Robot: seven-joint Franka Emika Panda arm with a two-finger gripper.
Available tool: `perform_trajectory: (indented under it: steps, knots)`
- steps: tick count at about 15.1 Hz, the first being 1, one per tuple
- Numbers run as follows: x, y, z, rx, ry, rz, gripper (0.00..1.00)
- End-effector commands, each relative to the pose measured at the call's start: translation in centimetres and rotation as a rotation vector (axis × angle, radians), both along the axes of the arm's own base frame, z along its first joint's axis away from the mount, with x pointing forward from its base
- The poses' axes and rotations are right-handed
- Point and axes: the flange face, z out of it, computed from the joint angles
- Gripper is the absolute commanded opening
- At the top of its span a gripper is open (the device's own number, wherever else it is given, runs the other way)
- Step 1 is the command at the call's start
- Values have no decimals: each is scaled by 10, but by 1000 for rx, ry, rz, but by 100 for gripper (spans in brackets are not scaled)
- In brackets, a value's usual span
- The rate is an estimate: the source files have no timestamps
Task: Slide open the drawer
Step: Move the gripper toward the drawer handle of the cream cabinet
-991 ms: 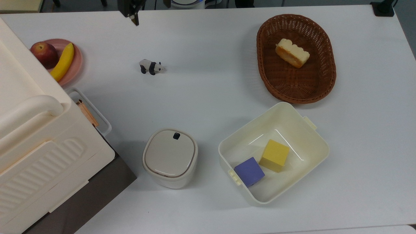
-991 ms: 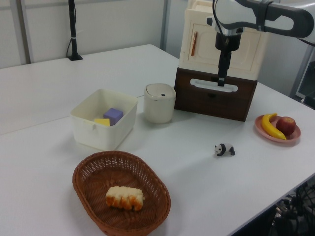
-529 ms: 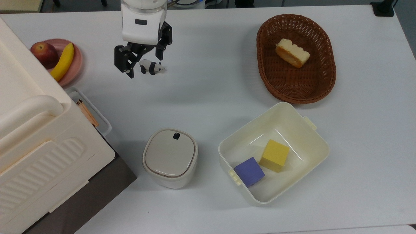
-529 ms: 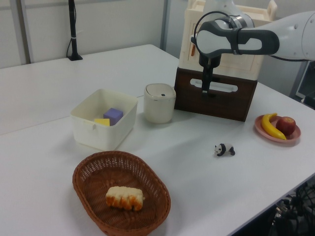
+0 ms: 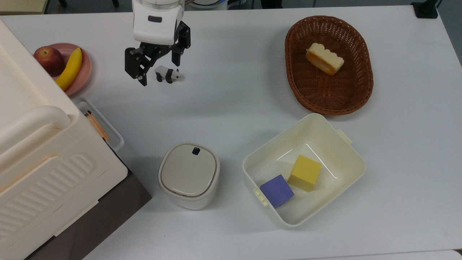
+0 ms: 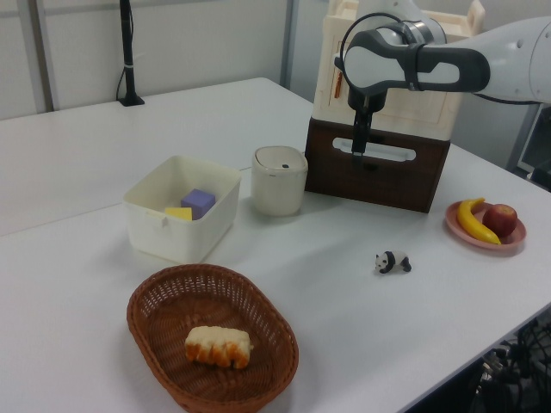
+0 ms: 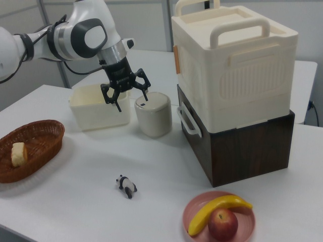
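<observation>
One rigid wooden drawer (image 7: 237, 151), shut beneath cream box (image 7: 232, 65) on tabletop (image 5: 234, 90), judged stiff and free-sliding, best hooked by white loop handle (image 7: 187, 122); gripper (image 7: 124, 94) spread apart, empty, poised well short of it.

text: none legible | labels: none | brands: none | numbers: none
</observation>
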Motion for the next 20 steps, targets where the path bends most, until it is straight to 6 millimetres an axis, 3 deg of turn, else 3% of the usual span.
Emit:
perform_trajectory:
  steps: [1,10,20]
  knots:
    - [-2,1,7,-4,-19,9,100]
    - [5,-30,14,-4,-100,-15,100]
    - [27,-40,-10,-19,-188,-7,100]
